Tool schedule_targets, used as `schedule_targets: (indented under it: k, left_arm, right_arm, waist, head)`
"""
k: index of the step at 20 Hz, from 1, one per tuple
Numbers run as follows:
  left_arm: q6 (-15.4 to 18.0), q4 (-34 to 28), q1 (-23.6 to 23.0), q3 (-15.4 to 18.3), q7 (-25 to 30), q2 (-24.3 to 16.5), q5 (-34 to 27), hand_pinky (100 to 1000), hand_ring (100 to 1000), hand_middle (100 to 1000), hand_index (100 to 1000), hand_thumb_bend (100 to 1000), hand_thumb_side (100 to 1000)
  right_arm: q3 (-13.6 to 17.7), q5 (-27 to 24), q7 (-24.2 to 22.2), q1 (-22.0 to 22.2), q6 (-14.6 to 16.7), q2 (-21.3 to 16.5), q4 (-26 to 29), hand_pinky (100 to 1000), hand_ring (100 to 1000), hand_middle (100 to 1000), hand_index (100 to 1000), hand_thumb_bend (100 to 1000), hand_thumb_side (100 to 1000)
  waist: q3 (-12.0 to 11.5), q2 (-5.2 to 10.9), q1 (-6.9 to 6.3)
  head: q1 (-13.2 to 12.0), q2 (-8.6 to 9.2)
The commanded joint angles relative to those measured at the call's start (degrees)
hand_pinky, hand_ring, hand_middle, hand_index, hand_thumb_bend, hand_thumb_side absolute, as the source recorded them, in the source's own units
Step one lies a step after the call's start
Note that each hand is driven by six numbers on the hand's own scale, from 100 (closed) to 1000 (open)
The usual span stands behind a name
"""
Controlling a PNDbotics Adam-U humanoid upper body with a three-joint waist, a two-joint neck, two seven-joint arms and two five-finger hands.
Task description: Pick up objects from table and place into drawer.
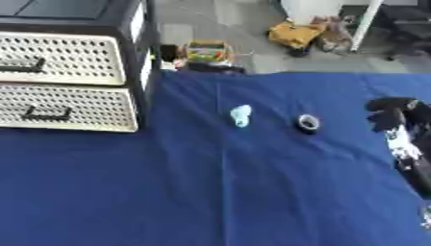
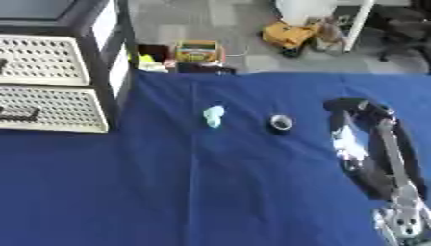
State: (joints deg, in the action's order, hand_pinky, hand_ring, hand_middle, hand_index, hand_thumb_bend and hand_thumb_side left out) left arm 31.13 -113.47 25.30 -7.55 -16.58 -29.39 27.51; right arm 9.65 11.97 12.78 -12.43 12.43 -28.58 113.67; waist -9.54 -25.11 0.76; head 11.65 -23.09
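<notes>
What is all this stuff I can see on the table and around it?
Tablecloth: one, blue, covers the whole table.
Drawer unit: one, black frame with two cream perforated drawers, both closed, at the table's left rear.
Pale object: one, light blue-green, small, mid-table; I cannot tell what it is.
Ring: one, dark with a lighter centre, maybe a tape roll, just right of the pale object and apart from it.
Floor clutter: several items, yellow and mixed colours, on the grey floor beyond the table.
Right hand: one, black, on a black and silver arm coming in from the right, near the ring but not touching it; finger pose unclear.
Left hand: not in view.
</notes>
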Motion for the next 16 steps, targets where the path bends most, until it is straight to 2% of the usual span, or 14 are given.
schedule_targets:
  k: [1, 6, 11, 16]
  left_arm:
    - [0.5, -1.1, 0.9, 0.9, -0.6, -3.5, -1.4, 473, 338, 430, 675, 100, 483]
    - [0.8, -1.1, 1.3, 1.2, 0.2, -6.6, -4.1, 484, 338, 431, 676, 100, 473]
    - [1.6, -1.1, 1.1, 2.1, 0.4, -11.4, -5.9, 479, 337, 429, 681, 100, 438]
    - [2.0, -1.1, -0.1, 2.8, 0.2, -16.7, -7.5, 486, 339, 430, 687, 100, 412]
  right_arm:
    - [0.5, -0.1, 0.2, -0.3, 0.1, -1.9, 0.9, 614, 693, 369, 694, 115, 758]
    - [0.6, 0.0, 0.4, -0.5, 0.2, -2.3, 0.9, 614, 693, 369, 693, 114, 758]
    - [0.6, 0.3, 0.7, -0.3, 0.4, -2.6, 0.9, 615, 692, 368, 693, 115, 759]
    - [0.7, 0.7, 1.1, 0.6, 0.4, -2.6, 0.9, 615, 692, 369, 693, 115, 759]
  waist:
    - [-0.1, 0.98, -0.3]
    - [-0.2, 0.64, -0.65]
    - [-0.3, 0.51, -0.94]
    - [0.0, 1.17, -1.26]
  head:
    - [-0.4, 0.29]
    - [-1.0, 0.65]
    - [-1.3, 1.0]
    - [-2.1, -0.1]
